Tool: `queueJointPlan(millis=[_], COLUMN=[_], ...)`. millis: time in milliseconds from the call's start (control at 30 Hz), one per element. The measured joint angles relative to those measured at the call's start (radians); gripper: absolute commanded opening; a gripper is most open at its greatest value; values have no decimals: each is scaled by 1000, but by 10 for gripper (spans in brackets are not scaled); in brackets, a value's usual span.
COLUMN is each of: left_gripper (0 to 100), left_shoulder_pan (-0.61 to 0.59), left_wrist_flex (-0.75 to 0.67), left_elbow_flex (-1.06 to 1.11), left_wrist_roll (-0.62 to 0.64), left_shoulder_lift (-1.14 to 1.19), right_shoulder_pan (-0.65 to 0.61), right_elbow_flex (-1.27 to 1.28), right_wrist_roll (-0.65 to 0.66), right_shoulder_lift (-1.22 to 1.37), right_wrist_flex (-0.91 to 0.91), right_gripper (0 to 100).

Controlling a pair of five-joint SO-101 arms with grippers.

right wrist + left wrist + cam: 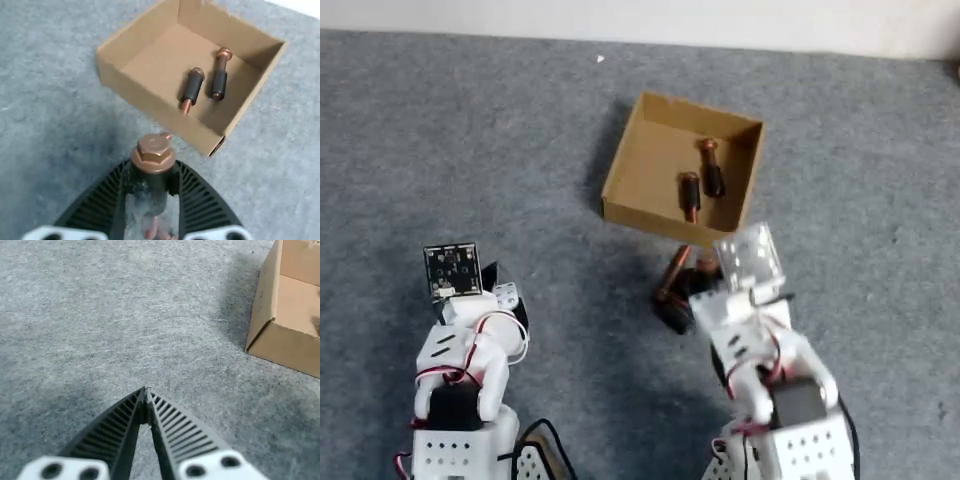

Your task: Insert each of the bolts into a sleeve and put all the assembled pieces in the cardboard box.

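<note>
Fingers of the right gripper [151, 172] clench a copper, hex-headed bolt [155, 151] in a dark sleeve [150, 187]; the left gripper [146, 395] is pinched closed on nothing.

Left gripper [146, 407], ribbed dark fingers [112, 432] pressed together at tips, hovering above grey carpet [115, 320]. Cardboard box [282, 335] corner nearby, one side wall and inner floor visible.

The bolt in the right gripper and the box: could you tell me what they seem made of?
The bolt looks like copper-coloured metal, with a faint sheen on its hex head. The cardboard box looks like matte brown cardboard, folded at its corners.
</note>
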Motion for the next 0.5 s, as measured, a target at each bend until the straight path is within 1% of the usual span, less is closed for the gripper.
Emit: queueJointPlan(millis=[233, 500], left_gripper=[5, 5], left_shoulder_pan=[0, 0], left_wrist_flex=[0, 0], left_elbow_flex=[0, 0], left_wrist_roll=[0, 0], left_shoulder_lift=[0, 0], right_shoulder_pan=[14, 117], right_elbow_flex=[-245, -488], right_wrist_roll=[0, 0], right_shoulder_lift=[505, 985], right_wrist_flex=[-255, -578], right_gripper=[5, 5])
